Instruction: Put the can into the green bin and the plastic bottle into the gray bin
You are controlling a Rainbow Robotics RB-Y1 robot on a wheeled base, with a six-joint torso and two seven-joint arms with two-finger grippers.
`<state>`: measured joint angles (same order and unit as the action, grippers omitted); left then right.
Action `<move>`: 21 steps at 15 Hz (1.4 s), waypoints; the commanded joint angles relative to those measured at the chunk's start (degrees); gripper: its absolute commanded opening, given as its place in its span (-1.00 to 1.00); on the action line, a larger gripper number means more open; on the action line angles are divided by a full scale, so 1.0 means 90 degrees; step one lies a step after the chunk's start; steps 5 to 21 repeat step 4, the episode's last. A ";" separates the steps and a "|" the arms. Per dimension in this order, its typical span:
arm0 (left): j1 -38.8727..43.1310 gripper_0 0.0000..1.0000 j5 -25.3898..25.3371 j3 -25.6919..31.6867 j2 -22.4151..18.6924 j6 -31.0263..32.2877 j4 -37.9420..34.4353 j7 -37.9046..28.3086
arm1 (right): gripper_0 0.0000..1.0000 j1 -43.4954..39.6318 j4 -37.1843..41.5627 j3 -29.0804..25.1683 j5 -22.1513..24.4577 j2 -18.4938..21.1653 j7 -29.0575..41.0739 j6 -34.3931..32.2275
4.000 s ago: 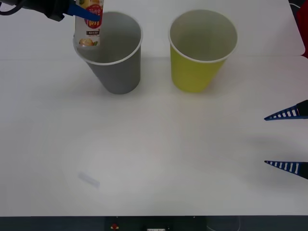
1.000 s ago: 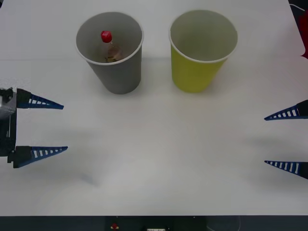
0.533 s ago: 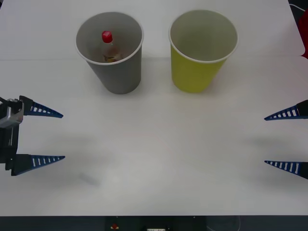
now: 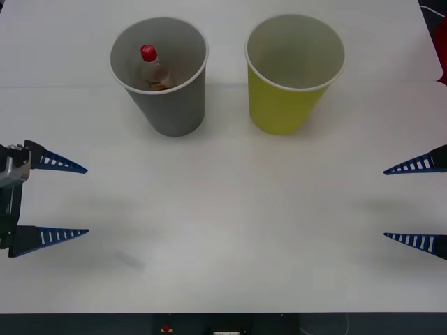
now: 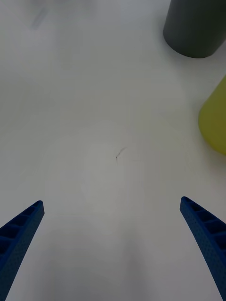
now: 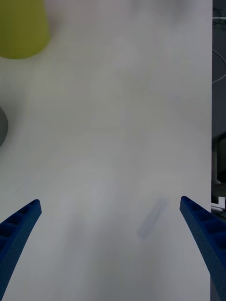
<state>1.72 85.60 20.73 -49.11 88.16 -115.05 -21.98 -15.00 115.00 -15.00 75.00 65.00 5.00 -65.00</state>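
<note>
Front view: the plastic bottle (image 4: 150,68) is standing inside the gray bin (image 4: 174,105) at about 11 o'clock on the white bench (image 4: 230,216), its red cap leaning toward the bin's left wall. The green bin (image 4: 283,105) is sitting just beside it at about 1 o'clock, apart from it, its inside looking bare. The left end effector (image 4: 54,199) is hovering at 9 o'clock, well apart from both bins, blue fingers spread wide and gripping nothing. The right end effector (image 4: 415,204) is waiting at 3 o'clock, equally wide and bare.

Right wrist view: the right end effector (image 5: 113,244) is looking across open bench, with the gray bin (image 5: 195,28) and a slice of the green bin (image 5: 215,124) beyond its splayed fingers.

Left wrist view: the left end effector (image 6: 110,244) is facing bare bench, with the green bin (image 6: 21,28) beyond its parted fingers.

The bottle half of the job is looking done; no can is turning up on the bench. Judging by its build, the small bottle is likely light, smooth and slightly squashy, so a grip across the labelled body, below the cap, is looking safest. The bins are looking light and tippable.
</note>
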 commanded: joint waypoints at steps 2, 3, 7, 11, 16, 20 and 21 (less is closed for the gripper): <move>0.0024 1.00 0.0040 0.0030 -0.0041 0.0019 -0.0009 0.0128 | 1.00 0.0000 0.0000 0.0000 0.0000 0.0000 0.0000 0.0000; 0.0024 1.00 0.0099 0.0060 -0.0060 0.0097 -0.0019 0.0186 | 1.00 0.0000 0.0000 0.0000 0.0000 0.0000 0.0000 0.0000; 0.0024 1.00 0.0108 0.0089 -0.0051 0.0126 -0.0019 0.0215 | 1.00 0.0000 0.0000 0.0000 0.0000 0.0000 0.0000 0.0000; 0.0024 1.00 0.0108 0.0089 -0.0051 0.0126 -0.0019 0.0215 | 1.00 0.0000 0.0000 0.0000 0.0000 0.0000 0.0000 0.0000; 0.0024 1.00 0.0108 0.0089 -0.0051 0.0126 -0.0019 0.0215 | 1.00 0.0000 0.0000 0.0000 0.0000 0.0000 0.0000 0.0000; 0.0024 1.00 0.0108 0.0089 -0.0051 0.0126 -0.0019 0.0215 | 1.00 0.0000 0.0000 0.0000 0.0000 0.0000 0.0000 0.0000; 0.0024 1.00 0.0108 0.0089 -0.0051 0.0126 -0.0019 0.0215 | 1.00 0.0000 0.0000 0.0000 0.0000 0.0000 0.0000 0.0000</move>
